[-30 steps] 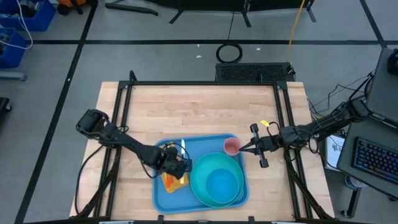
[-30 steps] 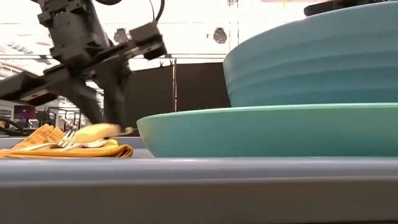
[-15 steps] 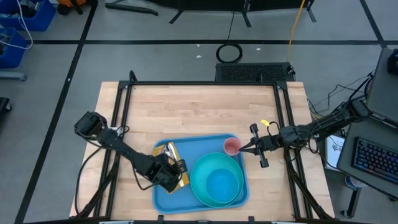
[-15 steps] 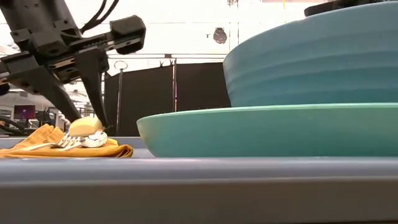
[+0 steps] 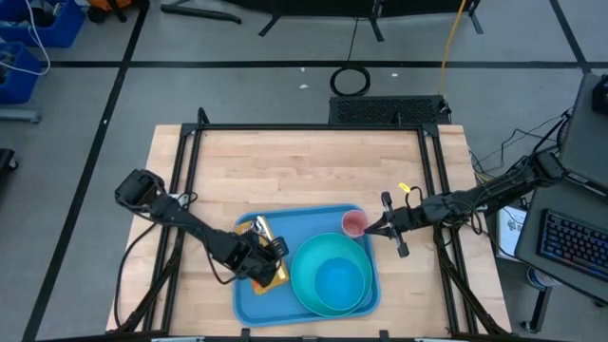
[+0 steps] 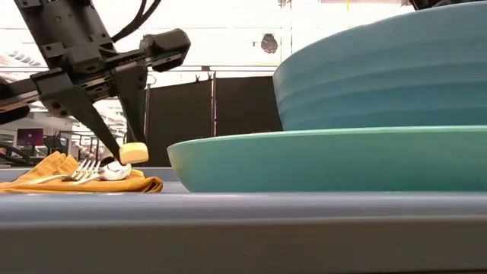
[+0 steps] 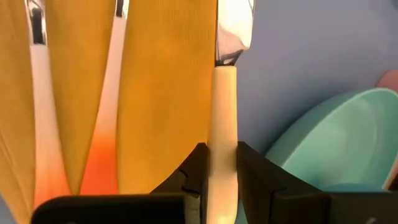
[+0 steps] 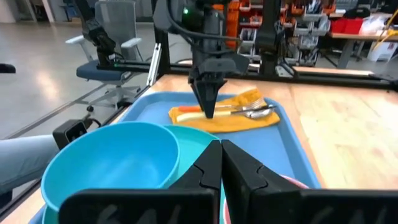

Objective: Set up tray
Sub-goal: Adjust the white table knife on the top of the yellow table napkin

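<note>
While the tray (image 5: pixel 306 256) lies at the near table edge, a knife (image 7: pixel 222 143) has been lifted off the napkin (image 6: pixel 80 181) by the clamped left gripper (image 6: pixel 129 148); its placing is pending. The right gripper (image 5: pixel 373 228) is closed, empty.

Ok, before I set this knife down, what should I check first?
1. Left tool gripping the knife by its handle: ok.
2. Knife lifted just off the napkin: ok.
3. Fork and spoon lying on the napkin: ok.
4. Napkin inside the tray: ok.
5. Bowl and plate apart from the knife: ok.
6. Right tool by the pink cup, holding it: no.
</note>
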